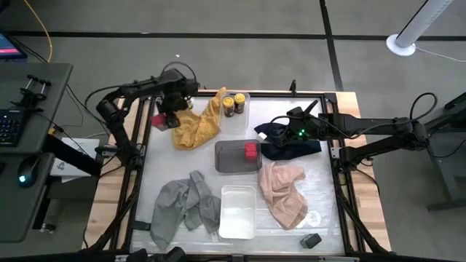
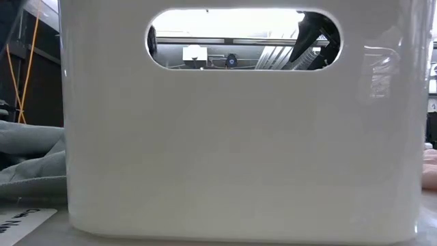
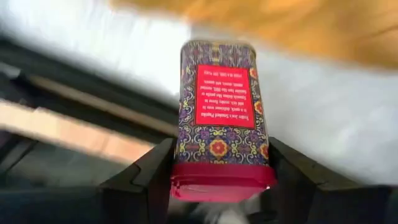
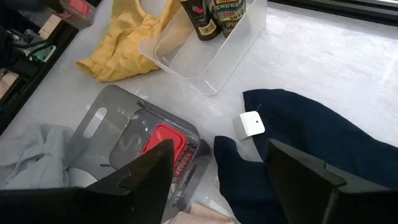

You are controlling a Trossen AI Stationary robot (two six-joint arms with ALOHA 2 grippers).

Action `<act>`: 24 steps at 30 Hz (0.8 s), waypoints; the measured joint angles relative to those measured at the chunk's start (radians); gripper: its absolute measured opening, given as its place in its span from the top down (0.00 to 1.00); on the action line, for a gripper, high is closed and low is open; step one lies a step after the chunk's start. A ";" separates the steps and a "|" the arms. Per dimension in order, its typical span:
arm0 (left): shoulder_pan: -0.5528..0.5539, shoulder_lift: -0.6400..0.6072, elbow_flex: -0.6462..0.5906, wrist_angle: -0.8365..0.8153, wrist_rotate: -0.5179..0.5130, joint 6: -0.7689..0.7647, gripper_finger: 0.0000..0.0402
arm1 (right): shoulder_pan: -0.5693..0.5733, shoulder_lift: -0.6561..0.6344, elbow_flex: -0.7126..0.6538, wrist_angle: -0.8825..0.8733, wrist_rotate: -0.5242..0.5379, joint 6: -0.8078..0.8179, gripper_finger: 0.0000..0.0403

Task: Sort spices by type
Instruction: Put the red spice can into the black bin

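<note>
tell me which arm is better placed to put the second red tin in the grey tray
Left. Its end effector is shut on the red tin near the yellow cloth; the grey tray already holds the other red tin. The right end effector hangs open and empty above the navy cloth.

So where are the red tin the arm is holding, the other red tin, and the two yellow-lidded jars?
Held red tin [image 3: 219, 118]: left wrist view, on its red label, between the left gripper's fingers.
Other red tin [image 1: 251, 151]: high view, on its top, inside the grey tray.
Yellow-lidded jars [image 1: 234, 102]: high view, between the two lids, in the clear tray.
</note>
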 joint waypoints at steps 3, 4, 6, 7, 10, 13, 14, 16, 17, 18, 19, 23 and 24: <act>-0.041 -0.067 0.098 0.002 0.120 -0.047 0.54 | 0.000 0.000 0.000 0.000 0.000 0.000 0.39; -0.059 -0.087 0.131 0.003 0.160 -0.064 0.54 | -0.001 0.000 0.000 0.000 0.000 0.000 0.39; -0.104 -0.129 0.192 0.009 0.234 -0.078 0.54 | -0.003 0.000 0.000 0.000 0.000 0.000 0.39; -0.135 -0.148 0.217 0.019 0.262 -0.065 0.54 | -0.003 0.000 0.000 0.000 0.000 0.000 0.39; -0.263 -0.186 0.263 0.048 0.281 0.040 0.54 | -0.003 0.000 0.000 0.000 0.000 -0.007 0.39; -0.418 -0.189 0.279 0.088 0.221 0.185 0.54 | -0.003 0.000 0.000 0.000 0.000 -0.008 0.39; -0.472 -0.183 0.279 0.112 0.179 0.231 0.54 | -0.003 0.000 0.000 0.000 0.000 -0.008 0.39; -0.574 -0.160 0.279 0.178 0.090 0.316 0.54 | -0.003 0.000 0.000 0.000 -0.002 -0.008 0.39; -0.621 -0.144 0.279 0.226 0.045 0.361 0.54 | -0.003 0.000 0.000 0.000 -0.009 -0.009 0.39; -0.665 -0.127 0.279 0.281 0.005 0.416 0.54 | -0.003 0.000 0.000 0.000 -0.020 -0.017 0.39; -0.704 -0.111 0.279 0.336 -0.028 0.474 0.54 | -0.003 -0.003 0.000 0.000 -0.039 -0.036 0.39; -0.815 -0.028 0.279 0.551 -0.157 0.717 0.54 | -0.002 -0.022 0.000 -0.004 -0.102 -0.121 0.39; -0.828 -0.004 0.279 0.592 -0.185 0.762 0.54 | -0.002 -0.032 0.000 -0.005 -0.111 -0.140 0.39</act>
